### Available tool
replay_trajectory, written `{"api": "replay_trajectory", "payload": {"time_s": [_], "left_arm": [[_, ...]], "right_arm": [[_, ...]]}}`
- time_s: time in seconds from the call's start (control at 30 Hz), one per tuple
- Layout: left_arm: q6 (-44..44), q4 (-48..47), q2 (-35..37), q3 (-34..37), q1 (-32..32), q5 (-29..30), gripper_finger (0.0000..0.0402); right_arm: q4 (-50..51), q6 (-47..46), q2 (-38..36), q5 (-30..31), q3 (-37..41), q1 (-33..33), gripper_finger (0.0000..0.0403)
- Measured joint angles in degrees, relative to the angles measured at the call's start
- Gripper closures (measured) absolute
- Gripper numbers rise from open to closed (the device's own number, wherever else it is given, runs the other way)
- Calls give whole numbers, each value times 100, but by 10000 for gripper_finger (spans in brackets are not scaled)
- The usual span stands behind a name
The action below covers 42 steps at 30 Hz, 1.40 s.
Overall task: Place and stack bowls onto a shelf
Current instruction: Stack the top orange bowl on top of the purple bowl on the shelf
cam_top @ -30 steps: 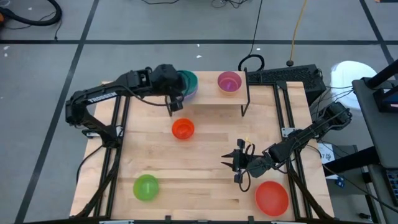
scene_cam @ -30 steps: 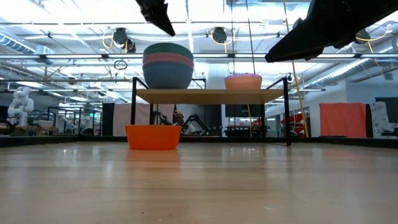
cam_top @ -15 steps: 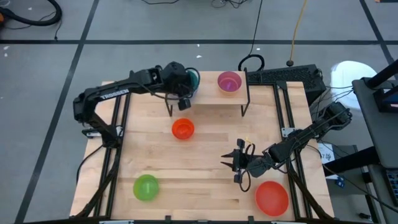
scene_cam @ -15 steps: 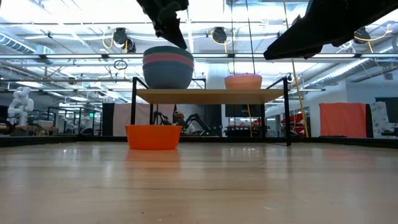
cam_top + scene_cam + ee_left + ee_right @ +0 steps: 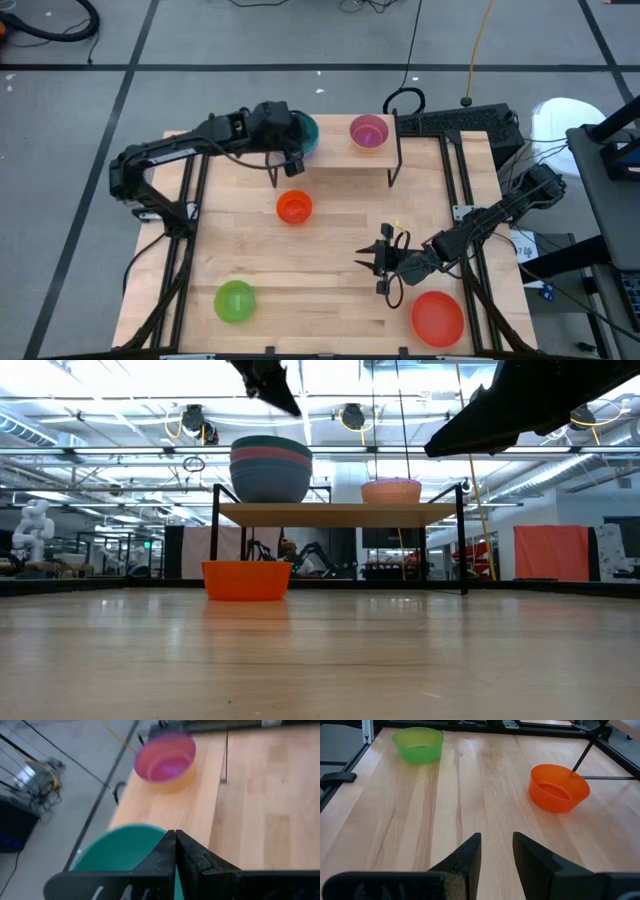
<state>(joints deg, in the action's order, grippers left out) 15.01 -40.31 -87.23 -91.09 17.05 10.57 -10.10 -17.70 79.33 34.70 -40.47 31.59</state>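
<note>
The light-wood shelf stands at the table's far side. A stack of bowls with a teal one on top sits on its left end. A pink bowl nested in another sits toward its right end. An orange bowl, a green bowl and a red bowl rest on the table. My left gripper hangs shut just above the stack, clear of it. My right gripper hovers open beside the red bowl.
The shelf's thin black wire legs stand on the table, and the orange bowl sits just in front of the left one. Bare wood lies between the green and orange bowls. Black frame rails run along both table sides.
My left gripper dipped down onto the top of the teal-topped stack, then rose again and drew slightly toward the table's left, staying shut. The stack's top sits a little lower than before. My right arm kept still.
</note>
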Motion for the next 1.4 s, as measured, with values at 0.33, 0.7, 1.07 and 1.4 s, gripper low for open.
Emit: {"api": "replay_trajectory", "payload": {"time_s": [0.33,0.7,1.07,1.4], "left_arm": [[-612,-909,725,-7,-814,-9,392],[-1616,-476,1012,1522,-2426,360,392],[-2803,1171,1579,3416,-3436,1142,392],[-3446,2382,2122,4881,-4023,1847,392]], "right_arm": [[-17,-120,0,-20,2,2,296],[-413,28,0,-75,2,-477,296],[-662,976,36,-1551,-576,-1693,296],[-554,1672,1170,-2478,-1719,-2473,296]]}}
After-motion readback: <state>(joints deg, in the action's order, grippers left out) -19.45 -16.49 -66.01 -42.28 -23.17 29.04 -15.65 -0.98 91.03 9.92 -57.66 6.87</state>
